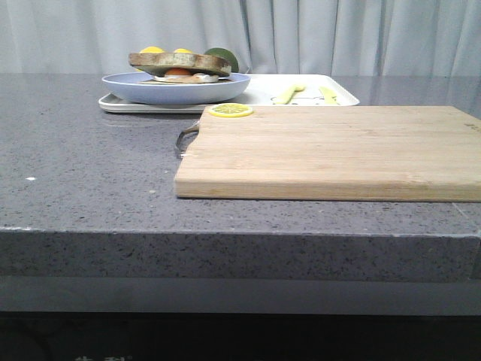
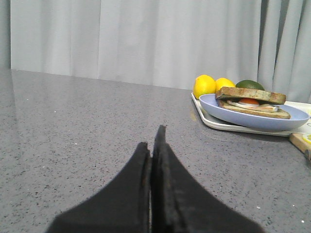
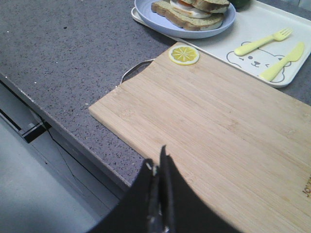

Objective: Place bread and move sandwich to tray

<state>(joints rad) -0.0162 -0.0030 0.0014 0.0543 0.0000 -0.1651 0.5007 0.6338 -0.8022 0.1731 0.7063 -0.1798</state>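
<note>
We see the sandwich (image 1: 180, 66), its fried egg between two brown-crusted slices, sitting on the light blue plate (image 1: 176, 87), which rests on the near-left end of the white tray (image 1: 259, 92) on the grey surface (image 1: 83, 165). Our left hand (image 2: 156, 141) hovers low over bare surface with its two black fingers pressed together, gripping nothing; the plate and sandwich lie ahead of it and off to one side, well apart. Our right hand (image 3: 159, 162) is likewise pinched closed and empty, held above the near part of the wooden cutting board (image 3: 214, 131), with the tray beyond the board's far edge. A lemon slice (image 3: 183, 54) lies on the board's far corner, just beside the plate. A yellow fork (image 3: 262, 41) and knife (image 3: 283, 60) lie on the tray beside the plate. Two lemons (image 2: 213, 85) and a dark green fruit (image 2: 250, 85) stand behind the sandwich.
</note>
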